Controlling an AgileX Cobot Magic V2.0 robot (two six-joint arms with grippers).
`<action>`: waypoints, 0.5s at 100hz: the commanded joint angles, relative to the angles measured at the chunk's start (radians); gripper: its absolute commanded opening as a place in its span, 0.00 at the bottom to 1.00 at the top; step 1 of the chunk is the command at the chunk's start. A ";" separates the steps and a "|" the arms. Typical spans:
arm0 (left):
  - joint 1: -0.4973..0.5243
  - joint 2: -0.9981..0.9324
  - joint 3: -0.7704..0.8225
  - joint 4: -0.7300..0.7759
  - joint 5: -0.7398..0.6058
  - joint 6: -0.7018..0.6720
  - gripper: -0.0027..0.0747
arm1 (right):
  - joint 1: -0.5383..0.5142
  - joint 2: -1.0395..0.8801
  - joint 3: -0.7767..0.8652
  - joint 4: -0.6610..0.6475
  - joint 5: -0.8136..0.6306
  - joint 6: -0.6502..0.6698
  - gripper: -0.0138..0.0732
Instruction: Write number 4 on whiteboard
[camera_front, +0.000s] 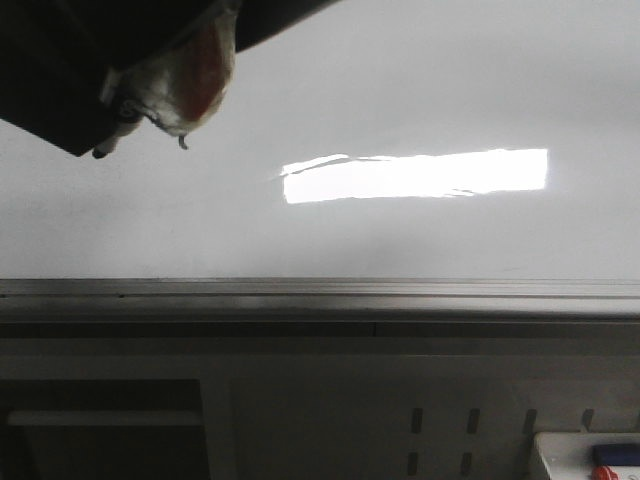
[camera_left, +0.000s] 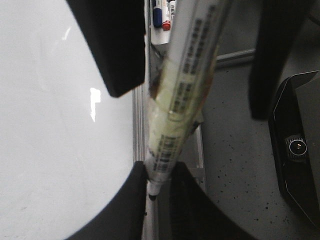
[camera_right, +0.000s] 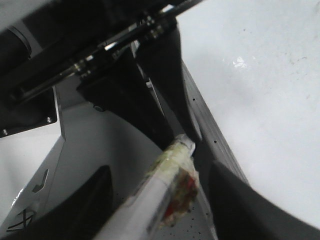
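The left tool (camera_left: 157, 187) fills the bottom of its wrist view, its two dark fingers (camera_left: 127, 205) pressed against a long white marker (camera_left: 185, 90) wrapped in yellowish tape and printed labels, dark tip pointing between the fingertips; the tool is closed onto that marker. Just beside the marker tip runs the grey metal rail (camera_left: 138, 125) of the whiteboard (camera_left: 50, 125), whose glossy white face spreads away from the rail and carries only a small bright reflection. In the right wrist view, the right tool (camera_right: 160, 200) shows two dark blurred fingers (camera_right: 240, 200) standing apart on either side of the same taped marker (camera_right: 170, 190); whether they actually grip it cannot be made out. From the front, the whiteboard (camera_front: 400, 90) lies beyond its rail (camera_front: 320, 290), with a bright rectangular glare well above the rail. A dark arm cut off at the frame's upper left corner carries a taped, reddish-stained marker end (camera_front: 185, 85) over the board; its tip is too blurred to say whether it touches. No strokes of the number 4 can be seen. A tray (camera_front: 585, 455) with markers is cut off below the rail.
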 joint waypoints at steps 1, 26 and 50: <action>-0.006 -0.018 -0.034 -0.035 -0.054 -0.005 0.01 | -0.001 -0.004 -0.034 0.034 -0.067 -0.009 0.59; -0.006 -0.018 -0.034 -0.048 -0.054 -0.005 0.01 | -0.001 0.017 -0.034 0.097 -0.087 -0.009 0.47; -0.006 -0.018 -0.034 -0.070 -0.050 -0.005 0.01 | -0.001 0.018 -0.034 0.159 -0.096 -0.009 0.22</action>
